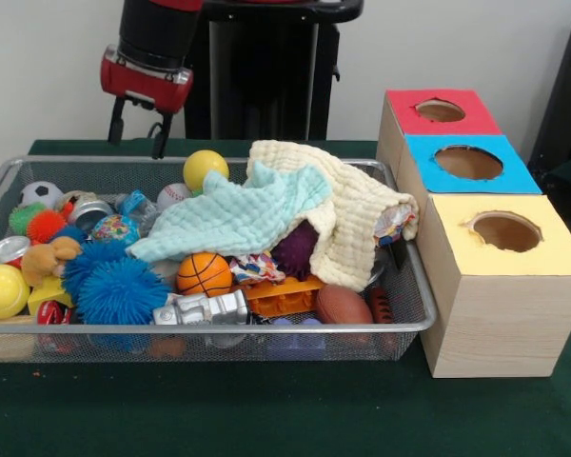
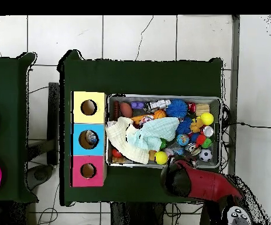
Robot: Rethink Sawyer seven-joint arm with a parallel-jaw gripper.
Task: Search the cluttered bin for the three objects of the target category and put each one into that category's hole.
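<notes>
A wire mesh bin (image 1: pixel 266 328) holds a heap of toys. At its far rim lies a yellow ball (image 1: pixel 206 169), with a baseball (image 1: pixel 174 195) beside it and a soccer ball (image 1: pixel 41 193) to the left. A small basketball (image 1: pixel 204 273) and a brown football (image 1: pixel 343 305) lie near the front. A teal cloth (image 1: pixel 228 219) and a cream cloth (image 1: pixel 352 228) cover the middle, hiding what lies beneath. My gripper (image 1: pixel 138 133) hangs open and empty just above the bin's far rim, left of the yellow ball. The arm (image 2: pixel 205 183) ends beside the bin (image 2: pixel 161 96).
A wooden box right of the bin has a red-topped hole (image 1: pixel 440 109), a blue-topped hole (image 1: pixel 468 162) and a yellow-topped hole (image 1: pixel 506 231). Overhead, something shows inside the blue hole (image 2: pixel 88 139). Blue spiky balls (image 1: pixel 114 286), a silver toy (image 1: pixel 205 307) and a second yellow ball (image 1: pixel 2 290) crowd the bin's left front.
</notes>
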